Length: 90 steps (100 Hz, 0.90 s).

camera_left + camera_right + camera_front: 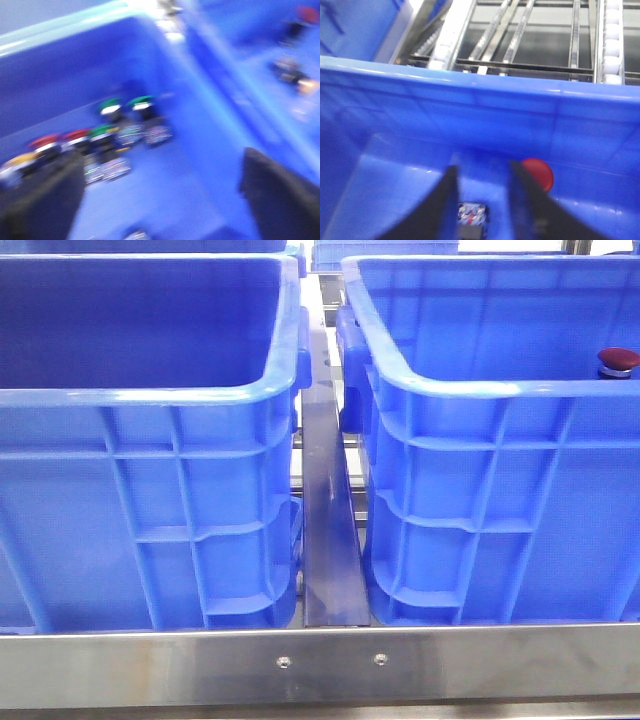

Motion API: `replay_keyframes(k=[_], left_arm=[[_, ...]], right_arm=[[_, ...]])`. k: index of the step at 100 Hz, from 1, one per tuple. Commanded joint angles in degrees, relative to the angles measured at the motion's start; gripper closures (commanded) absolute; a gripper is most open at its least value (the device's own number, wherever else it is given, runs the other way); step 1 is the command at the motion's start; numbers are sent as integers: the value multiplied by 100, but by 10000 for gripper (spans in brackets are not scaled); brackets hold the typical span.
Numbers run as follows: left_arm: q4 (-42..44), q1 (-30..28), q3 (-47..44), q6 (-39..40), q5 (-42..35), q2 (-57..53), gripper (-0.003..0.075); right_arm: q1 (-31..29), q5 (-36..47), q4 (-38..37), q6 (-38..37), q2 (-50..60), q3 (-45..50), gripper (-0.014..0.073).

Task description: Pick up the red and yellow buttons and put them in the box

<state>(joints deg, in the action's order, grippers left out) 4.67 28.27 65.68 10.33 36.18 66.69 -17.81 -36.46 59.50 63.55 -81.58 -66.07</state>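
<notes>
Red button (538, 173) lies beside the right gripper (482, 200), narrowly parted over the box (470, 115) floor; picking comes next, needing a sideways shift

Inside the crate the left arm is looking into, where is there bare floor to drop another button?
Bare blue crate floor lies between the black fingers, ahead of them. It is crowded by the far wall, where red, green and yellow-capped push buttons cluster.
</notes>
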Motion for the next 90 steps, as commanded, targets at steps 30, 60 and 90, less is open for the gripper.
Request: replay_keyframes(k=[30,60,90], left_arm=[[68,-1911,-1152,149,-905,-1339,739],[80,-3088,-2326,149,-1404,-2763,739],[17,-3103,-3378,149,-1857,-4114,739]], right_arm=[[-98,118,209,-117,1671,1045,652],[380,2137,506,-106,2749,2606,652],[1323,3581,513,45,4770,4103,652]])
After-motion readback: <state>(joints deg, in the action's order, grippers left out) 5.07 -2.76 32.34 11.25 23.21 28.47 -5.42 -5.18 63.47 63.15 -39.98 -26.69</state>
